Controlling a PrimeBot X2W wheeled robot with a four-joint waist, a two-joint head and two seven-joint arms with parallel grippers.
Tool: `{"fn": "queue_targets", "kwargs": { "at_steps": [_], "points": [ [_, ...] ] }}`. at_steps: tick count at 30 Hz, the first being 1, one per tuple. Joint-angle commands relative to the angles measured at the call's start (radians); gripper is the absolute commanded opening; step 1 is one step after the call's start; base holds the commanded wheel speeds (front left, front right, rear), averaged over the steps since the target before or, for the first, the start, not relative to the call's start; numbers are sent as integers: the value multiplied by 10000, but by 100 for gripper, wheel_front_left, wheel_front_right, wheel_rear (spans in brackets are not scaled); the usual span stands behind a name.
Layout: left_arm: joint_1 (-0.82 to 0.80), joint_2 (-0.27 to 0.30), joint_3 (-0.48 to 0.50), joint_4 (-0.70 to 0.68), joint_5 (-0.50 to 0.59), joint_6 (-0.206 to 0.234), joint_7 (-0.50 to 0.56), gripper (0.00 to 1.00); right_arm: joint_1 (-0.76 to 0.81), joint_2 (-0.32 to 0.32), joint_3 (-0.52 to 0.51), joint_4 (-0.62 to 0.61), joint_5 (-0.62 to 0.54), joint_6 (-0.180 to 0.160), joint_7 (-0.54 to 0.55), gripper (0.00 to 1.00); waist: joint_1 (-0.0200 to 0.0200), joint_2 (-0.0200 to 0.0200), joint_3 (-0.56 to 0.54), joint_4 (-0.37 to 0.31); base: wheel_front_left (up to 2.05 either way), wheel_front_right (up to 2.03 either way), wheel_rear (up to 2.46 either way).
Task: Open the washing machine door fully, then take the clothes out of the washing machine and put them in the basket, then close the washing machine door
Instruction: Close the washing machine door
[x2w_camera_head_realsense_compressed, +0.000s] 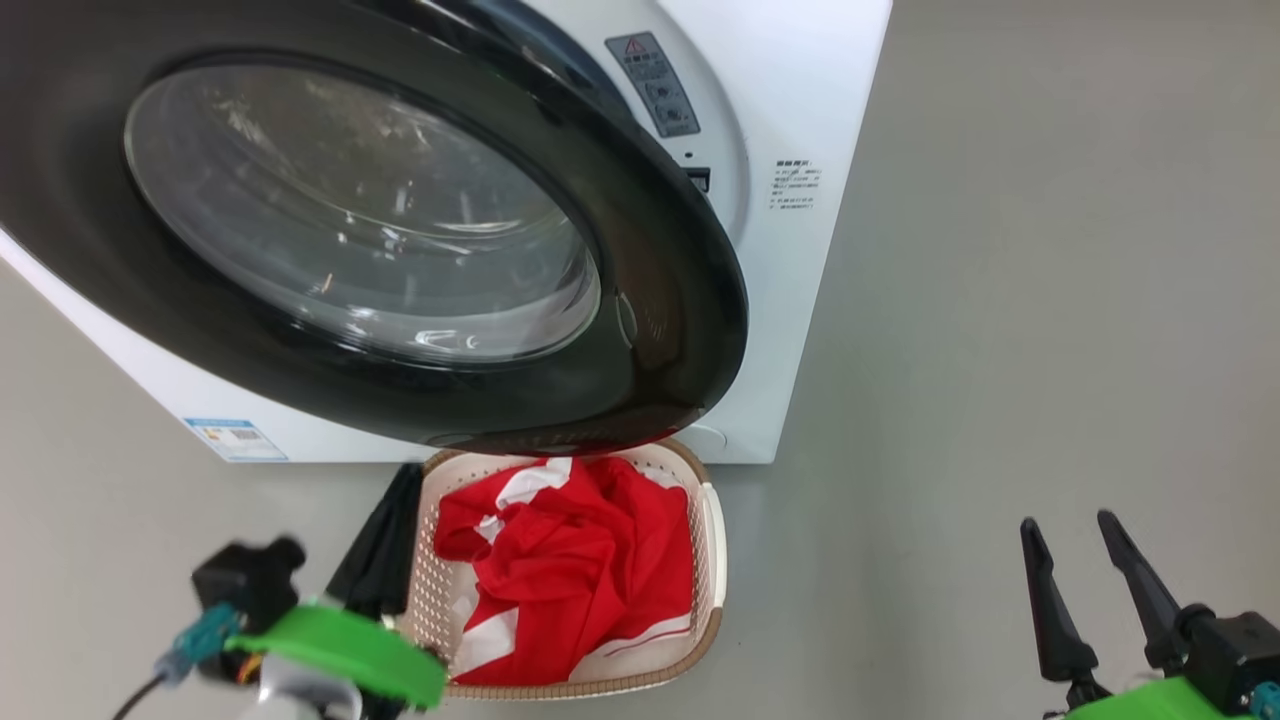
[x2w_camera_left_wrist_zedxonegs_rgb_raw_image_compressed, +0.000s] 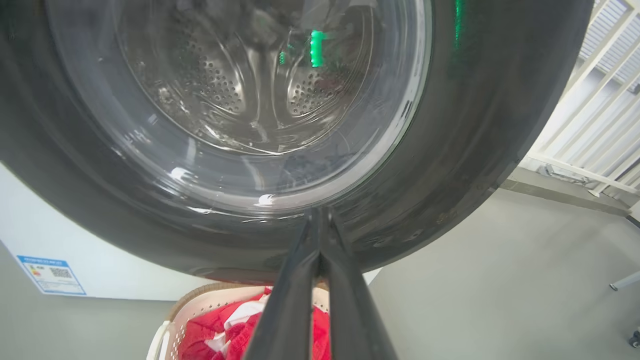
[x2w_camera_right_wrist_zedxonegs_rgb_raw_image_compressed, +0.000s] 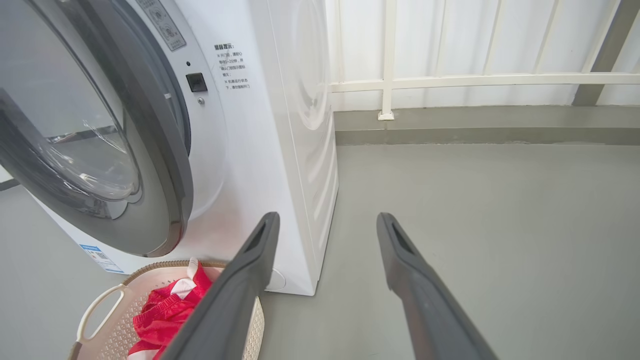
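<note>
1. Partly open: the washing machine door (x2w_camera_head_realsense_compressed: 360, 220), swung out from the front of the washing machine (x2w_camera_head_realsense_compressed: 800, 120), with its glossy black rim overhanging the far end of the basket (x2w_camera_head_realsense_compressed: 712, 560).
2. Behind the bulging glass in the left wrist view: the perforated steel drum (x2w_camera_left_wrist_zedxonegs_rgb_raw_image_compressed: 225, 85), streaked with green reflections.
3. On the grey floor (x2w_camera_head_realsense_compressed: 1000, 300), just near of the machine's front and toward its right corner: the basket, holding the clothes (x2w_camera_head_realsense_compressed: 580, 570), red with white stripes, bunched up and covering most of the inside.
4. Pressed together, with nothing pinched: the fingers of the left gripper (x2w_camera_left_wrist_zedxonegs_rgb_raw_image_compressed: 318, 220). Tips up at the lower edge of the door's black rim, above the basket; touching or just short of it, cannot tell. In the head view, low and just left of the basket's left wall.
5. Spread and empty: the right gripper (x2w_camera_head_realsense_compressed: 1068, 525), well to the right of the basket and the machine, over bare floor.
6. Low on the left of the machine's front: a blue label (x2w_camera_head_realsense_compressed: 235, 438). Higher, beside the door opening: a grey warning sticker (x2w_camera_head_realsense_compressed: 655, 85).
7. Far beyond the machine's right side: a white railing (x2w_camera_right_wrist_zedxonegs_rgb_raw_image_compressed: 450, 80).
</note>
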Motion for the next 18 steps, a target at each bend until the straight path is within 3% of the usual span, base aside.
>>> {"fn": "queue_targets", "kwargs": {
  "at_steps": [1, 3, 14, 18],
  "points": [
    [289, 287, 559, -326, 88, -58, -78, 0, 85, -191, 131, -241, 40, 63, -65, 100, 0, 0, -155, -42, 0, 0, 0],
    [643, 300, 791, -452, 169, -58, -78, 0, 235, -195, 53, -247, 39, 63, -65, 100, 0, 0, -269, -78, 0, 0, 0],
    [2260, 311, 1806, -1390, 973, -58, -78, 34, 857, -178, -284, -306, 69, 63, -65, 100, 0, 0, -764, -447, 0, 0, 0],
    [2793, 298, 2163, -1815, 1177, -58, -78, 42, 1042, -170, -352, -344, 71, 63, -65, 100, 0, 0, -953, -657, 0, 0, 0]
  ]
}}
